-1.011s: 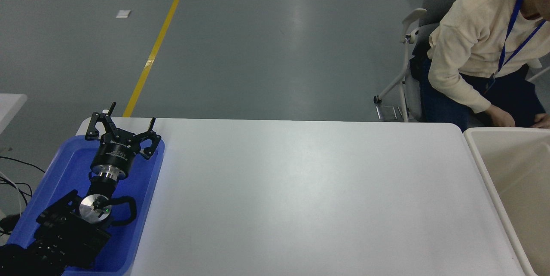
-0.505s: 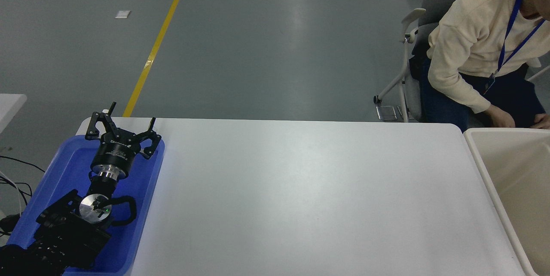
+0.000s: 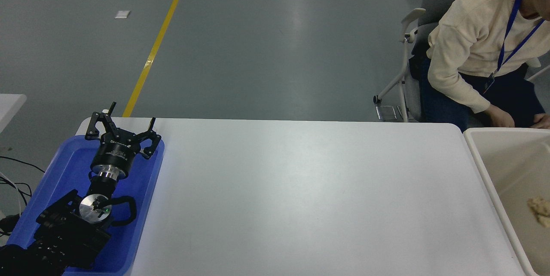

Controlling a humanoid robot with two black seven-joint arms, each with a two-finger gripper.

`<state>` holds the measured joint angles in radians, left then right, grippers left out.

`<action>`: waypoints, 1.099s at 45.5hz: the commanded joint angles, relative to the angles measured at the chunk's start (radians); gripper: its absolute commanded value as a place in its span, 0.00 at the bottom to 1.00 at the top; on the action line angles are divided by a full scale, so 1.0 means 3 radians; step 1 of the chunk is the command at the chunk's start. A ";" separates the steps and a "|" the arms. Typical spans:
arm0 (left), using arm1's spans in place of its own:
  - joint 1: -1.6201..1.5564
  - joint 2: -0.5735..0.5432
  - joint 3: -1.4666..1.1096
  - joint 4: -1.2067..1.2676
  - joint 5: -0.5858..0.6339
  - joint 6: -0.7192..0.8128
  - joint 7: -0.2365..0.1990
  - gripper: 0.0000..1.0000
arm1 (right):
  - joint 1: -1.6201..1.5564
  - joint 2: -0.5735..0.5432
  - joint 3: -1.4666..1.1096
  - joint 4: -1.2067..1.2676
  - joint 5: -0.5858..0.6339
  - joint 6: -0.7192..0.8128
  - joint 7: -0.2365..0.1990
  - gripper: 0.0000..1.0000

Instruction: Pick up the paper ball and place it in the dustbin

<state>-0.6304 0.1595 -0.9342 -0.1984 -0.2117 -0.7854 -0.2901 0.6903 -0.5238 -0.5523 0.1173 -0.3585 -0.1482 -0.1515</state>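
Note:
A tan wrinkly paper ball (image 3: 540,210) shows inside the cream-white dustbin (image 3: 481,164) at the right edge of the picture, cut off by the frame. My left gripper (image 3: 129,116) stands open and holds nothing, parked over the blue tray at the table's far left corner. The right arm and its gripper are out of view.
A shallow blue tray (image 3: 64,168) sits under the left arm. The white table (image 3: 309,198) spans the middle. A person in a cream sweater (image 3: 472,39) sits on a chair at the far right, hands near the dustbin's far rim.
The paper ball has appeared inside the dustbin at the right edge; before, none showed there. The left arm has not moved.

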 commanded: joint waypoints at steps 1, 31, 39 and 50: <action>0.0000 0.0000 0.0000 -0.0003 0.0000 0.0000 0.0001 1.00 | 0.0076 -0.0013 0.0153 0.0125 0.0004 -0.0028 -0.0001 1.00; 0.0000 0.0000 0.0000 -0.0003 0.0000 0.0000 0.0006 1.00 | 0.0000 -0.0386 0.4115 0.1720 0.0024 0.0049 0.0014 1.00; 0.0000 0.0000 0.0000 0.0002 0.0000 0.0000 0.0001 1.00 | -0.0204 -0.0034 0.4673 0.1992 0.0351 0.0059 0.0509 1.00; 0.0000 0.0000 0.0000 -0.0003 0.0000 0.0000 0.0001 1.00 | -0.0506 0.0514 0.4689 0.1987 0.0448 0.0524 0.2171 1.00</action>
<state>-0.6304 0.1595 -0.9342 -0.1984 -0.2119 -0.7854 -0.2900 0.6215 -0.5022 0.7600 0.6704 -0.2642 -0.0969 0.1393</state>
